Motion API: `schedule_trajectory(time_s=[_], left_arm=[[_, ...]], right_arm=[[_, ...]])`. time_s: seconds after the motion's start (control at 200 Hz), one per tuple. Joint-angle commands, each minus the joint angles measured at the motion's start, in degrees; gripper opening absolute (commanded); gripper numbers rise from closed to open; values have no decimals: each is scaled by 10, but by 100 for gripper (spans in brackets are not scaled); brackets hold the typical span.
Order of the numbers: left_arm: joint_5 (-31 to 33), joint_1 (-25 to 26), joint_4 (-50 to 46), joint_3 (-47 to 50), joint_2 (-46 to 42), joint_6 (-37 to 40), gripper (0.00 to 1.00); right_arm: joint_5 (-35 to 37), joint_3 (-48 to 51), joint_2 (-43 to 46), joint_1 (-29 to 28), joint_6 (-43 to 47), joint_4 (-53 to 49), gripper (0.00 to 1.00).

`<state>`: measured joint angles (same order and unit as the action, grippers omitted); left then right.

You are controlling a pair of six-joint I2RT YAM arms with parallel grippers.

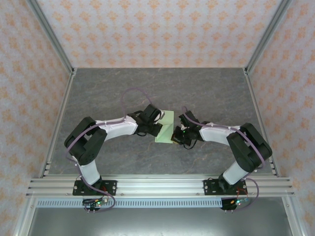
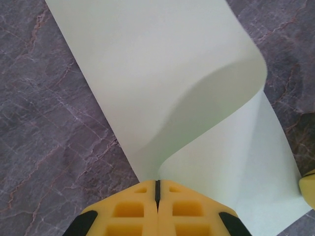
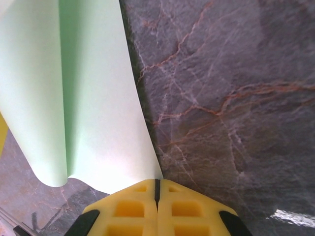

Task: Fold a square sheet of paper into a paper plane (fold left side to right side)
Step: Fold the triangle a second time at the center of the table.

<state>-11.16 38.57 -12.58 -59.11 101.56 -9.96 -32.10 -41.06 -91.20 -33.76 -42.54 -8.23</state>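
**One sheet, two grippers, both pinching it**

The left gripper [image 2: 157, 186] has its jaws pressed together on an edge of the square sheet of paper [image 2: 162, 83]; in its wrist view the pale green paper comes out of the seam between the jaws and curls up and over in a soft, uncreased roll. The right gripper [image 3: 157, 184] is likewise clamped, jaws together, on a corner of the same sheet [image 3: 83, 98], which rises leftward from it and bends over along its left side.

In the top view the left gripper [image 1: 157, 129] and the right gripper [image 1: 175, 137] face each other at the middle of the table [image 1: 123, 88], with the sheet [image 1: 166, 122] between them, touching both. That makes two grippers and a single sheet (no second piece of paper can be seen). Seen from above, the bent sheet reads as a narrow strip. Its long axis runs near to far, leaning a little right at the far end, and part of it lies on the dark marbled tabletop.
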Motion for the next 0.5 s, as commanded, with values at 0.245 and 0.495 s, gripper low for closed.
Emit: schedule_trajectory(time_s=[0.245,0.495], left_arm=[[17,-6,-1,-24,21,16,0],[24,-8,-3,-28,28,19,0]], right_arm=[[17,-7,-7,-5,13,-43,4],[16,-6,-7,-5,14,-45,4]])
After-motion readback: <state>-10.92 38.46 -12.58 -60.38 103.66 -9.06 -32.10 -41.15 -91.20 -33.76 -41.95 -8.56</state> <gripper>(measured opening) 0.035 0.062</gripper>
